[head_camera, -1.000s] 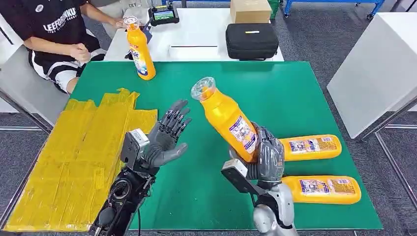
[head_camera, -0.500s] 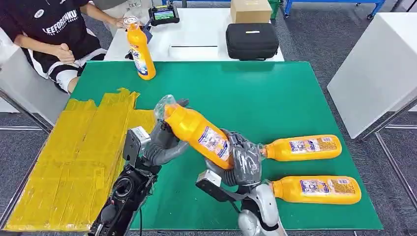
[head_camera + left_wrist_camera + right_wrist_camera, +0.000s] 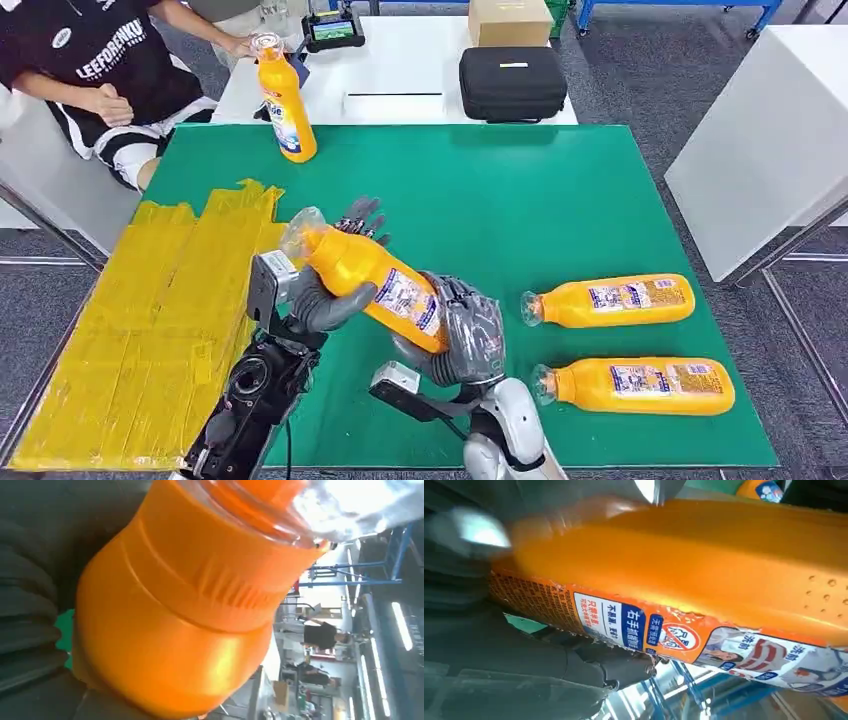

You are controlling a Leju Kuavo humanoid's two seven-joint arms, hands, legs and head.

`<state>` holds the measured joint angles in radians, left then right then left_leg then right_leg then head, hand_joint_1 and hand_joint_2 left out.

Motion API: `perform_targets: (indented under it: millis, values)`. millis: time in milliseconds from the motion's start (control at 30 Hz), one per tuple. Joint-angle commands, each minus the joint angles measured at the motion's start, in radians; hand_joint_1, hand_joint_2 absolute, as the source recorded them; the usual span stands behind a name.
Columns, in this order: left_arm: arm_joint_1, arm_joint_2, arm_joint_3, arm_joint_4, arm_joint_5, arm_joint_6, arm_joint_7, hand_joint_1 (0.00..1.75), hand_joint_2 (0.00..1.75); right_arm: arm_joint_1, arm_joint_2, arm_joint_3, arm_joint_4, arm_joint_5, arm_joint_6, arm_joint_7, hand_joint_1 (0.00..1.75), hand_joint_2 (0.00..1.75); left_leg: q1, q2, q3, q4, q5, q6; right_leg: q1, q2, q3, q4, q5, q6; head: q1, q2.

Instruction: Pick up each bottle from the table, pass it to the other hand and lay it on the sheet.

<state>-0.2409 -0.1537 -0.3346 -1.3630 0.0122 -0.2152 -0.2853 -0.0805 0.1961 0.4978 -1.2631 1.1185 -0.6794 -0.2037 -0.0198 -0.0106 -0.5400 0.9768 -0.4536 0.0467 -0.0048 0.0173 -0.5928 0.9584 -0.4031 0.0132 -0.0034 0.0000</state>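
We find the bottle [image 3: 375, 283] tilted in mid-air over the green worktop [image 3: 520, 200], base clamped in the right robot hand [image 3: 462, 338], neck lying in the left robot hand [image 3: 325, 285], whose thumb lies over the bottle's near side: a handover, we judge. Whether the left has fully clamped, we cannot tell. The yellow sheet [image 3: 150, 320] lies just beside, with open room.

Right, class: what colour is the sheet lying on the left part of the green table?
Yellow. The sheet shows best in the head view.
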Motion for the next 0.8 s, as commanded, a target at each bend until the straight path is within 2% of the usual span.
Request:
perform_targets:
  millis: [33, 100, 333, 367, 400, 567, 600, 633, 667, 733, 800]
  values:
    - [-0.04, 0.007, 0.003, 0.066, 0.027, 0.007, -0.009, 1.75, 1.75, -0.048, -0.009, 0.071, 0.127, 0.003, -0.019, -0.006, 1.71, 1.75, 0.004, 0.001, 0.007, 0.001, -0.004, -0.007, 0.004, -0.002, 0.008, -0.001, -0.003, 0.0, 0.0, 0.0]
    - [-0.034, 0.009, 0.0, 0.065, 0.03, 0.008, -0.01, 1.75, 1.75, -0.044, -0.004, 0.069, 0.119, 0.002, -0.018, 0.0, 1.71, 1.75, 0.001, 0.0, 0.004, -0.001, -0.001, -0.003, 0.001, -0.002, 0.004, -0.001, -0.001, 0.0, 0.0, 0.0]
    - [-0.027, 0.015, -0.008, 0.068, 0.039, 0.013, -0.016, 1.75, 1.75, -0.035, -0.009, 0.066, 0.1, -0.005, -0.014, 0.008, 1.71, 1.75, 0.002, 0.0, 0.004, 0.0, -0.001, -0.004, 0.002, -0.002, 0.004, -0.001, -0.001, 0.0, 0.0, 0.0]
    - [0.004, 0.018, -0.011, 0.067, 0.062, 0.01, -0.028, 1.75, 1.75, -0.01, -0.021, 0.042, 0.079, -0.041, -0.019, -0.027, 1.68, 1.75, 0.001, 0.0, 0.003, -0.001, -0.001, -0.003, 0.001, -0.002, 0.004, -0.001, -0.001, 0.0, 0.0, 0.0]
    - [0.007, 0.018, -0.01, 0.065, 0.065, 0.013, -0.03, 1.75, 1.75, -0.004, -0.017, 0.03, 0.079, -0.057, -0.019, -0.047, 1.73, 1.75, 0.002, 0.0, 0.005, -0.001, -0.001, -0.004, 0.001, -0.002, 0.005, -0.002, -0.002, 0.0, 0.0, 0.0]
    - [0.032, 0.035, -0.006, 0.032, 0.078, 0.024, -0.037, 1.75, 1.75, 0.019, -0.024, 0.013, 0.043, -0.135, -0.019, -0.106, 1.75, 1.75, 0.001, 0.0, 0.002, -0.001, -0.001, -0.002, 0.001, -0.002, 0.003, -0.001, -0.001, 0.0, 0.0, 0.0]
    - [0.046, 0.037, 0.0, 0.016, 0.109, 0.008, -0.048, 1.75, 1.75, 0.035, -0.021, -0.006, 0.002, -0.184, -0.019, -0.149, 1.4, 1.75, 0.002, 0.0, 0.004, -0.001, -0.002, -0.004, 0.001, -0.002, 0.005, -0.001, -0.002, 0.0, 0.0, 0.0]
    - [0.068, 0.049, 0.0, -0.013, 0.128, -0.003, -0.056, 1.75, 1.75, 0.058, 0.001, -0.061, -0.008, -0.228, -0.019, -0.233, 0.93, 1.75, 0.001, 0.0, 0.003, -0.001, -0.001, -0.003, 0.001, -0.002, 0.004, -0.001, -0.001, 0.0, 0.0, 0.0]
    - [0.074, 0.052, -0.001, -0.021, 0.128, -0.004, -0.056, 1.75, 1.75, 0.062, 0.005, -0.072, -0.011, -0.233, -0.019, -0.246, 0.0, 1.75, 0.001, 0.0, 0.002, -0.001, -0.001, -0.003, 0.001, -0.001, 0.002, -0.001, -0.001, 0.0, 0.0, 0.0]
    - [0.089, 0.055, 0.001, -0.056, 0.1, 0.024, -0.061, 1.75, 1.75, 0.077, 0.002, -0.092, -0.045, -0.333, -0.019, -0.304, 0.0, 1.75, 0.001, 0.0, 0.002, 0.0, -0.001, -0.003, 0.001, -0.001, 0.002, 0.0, -0.001, 0.0, 0.0, 0.0]
    - [0.091, 0.055, 0.001, -0.066, 0.098, 0.026, -0.058, 1.75, 1.75, 0.076, -0.009, -0.087, -0.051, -0.344, -0.019, -0.303, 0.0, 1.75, 0.001, 0.001, 0.002, 0.0, -0.002, -0.003, 0.001, -0.001, 0.002, 0.0, -0.001, 0.0, 0.0, 0.0]
